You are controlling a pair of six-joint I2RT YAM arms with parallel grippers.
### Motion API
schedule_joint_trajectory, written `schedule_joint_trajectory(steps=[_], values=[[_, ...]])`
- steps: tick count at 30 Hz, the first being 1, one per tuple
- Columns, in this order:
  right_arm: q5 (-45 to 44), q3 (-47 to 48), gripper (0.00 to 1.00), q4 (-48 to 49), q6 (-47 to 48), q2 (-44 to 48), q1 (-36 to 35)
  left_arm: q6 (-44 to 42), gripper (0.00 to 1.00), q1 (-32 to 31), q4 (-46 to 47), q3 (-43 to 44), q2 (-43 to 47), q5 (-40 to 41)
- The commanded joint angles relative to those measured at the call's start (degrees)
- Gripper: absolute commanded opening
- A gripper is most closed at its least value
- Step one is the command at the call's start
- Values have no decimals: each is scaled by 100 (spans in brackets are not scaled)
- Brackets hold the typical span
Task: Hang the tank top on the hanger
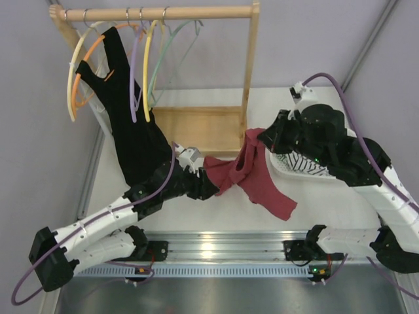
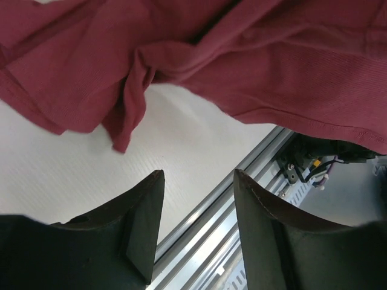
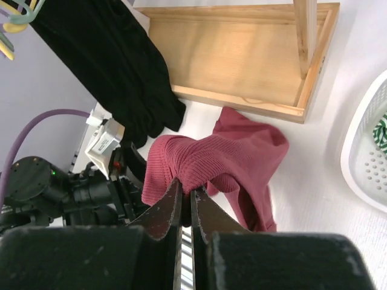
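The tank top [image 1: 262, 183] is off the rack, strung low over the desk [image 1: 196, 219] between the two arms. The right gripper [image 3: 186, 188] has its jaws clenched on a bunched fold of the maroon cloth, holding that part up. From there the fabric sags and its lower end hangs free above the desk near the front edge. The left gripper [image 2: 198, 175] points at the other end of the garment with its jaws released and spread, nothing between them. In its wrist view the cloth hangs just beyond the fingertips, above the white desk and the metal rail at the edge. Whether the tips touch the fabric, I cannot tell. The hanger [image 1: 131, 72] hangs by its hook from the top bar of the wooden rack [image 1: 249, 65] at the far left of the desk, lying against a long black garment [image 1: 134, 137] and beside a yellow hanger [image 1: 146, 65], well apart from the tank top. A white basket [image 1: 308, 171] holding a striped cloth [image 3: 381, 130] sits under the right arm.
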State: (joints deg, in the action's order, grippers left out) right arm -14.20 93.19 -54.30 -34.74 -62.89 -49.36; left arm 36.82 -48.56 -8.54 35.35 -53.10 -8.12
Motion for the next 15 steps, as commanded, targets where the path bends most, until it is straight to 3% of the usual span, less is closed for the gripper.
schedule_joint_trajectory(steps=[1,7,11,15], values=[[-303,419,0,-502,336,-442,-135,54,54,-31,458,174,221,-216],[-426,578,0,-450,363,-706,-214,282,55,-171,1062,16,274,-498],[-557,639,0,-458,363,-900,-302,431,55,-646,1539,-274,423,404],[-514,228,0,-258,240,-1041,-512,440,55,-954,1443,-266,625,1301]])
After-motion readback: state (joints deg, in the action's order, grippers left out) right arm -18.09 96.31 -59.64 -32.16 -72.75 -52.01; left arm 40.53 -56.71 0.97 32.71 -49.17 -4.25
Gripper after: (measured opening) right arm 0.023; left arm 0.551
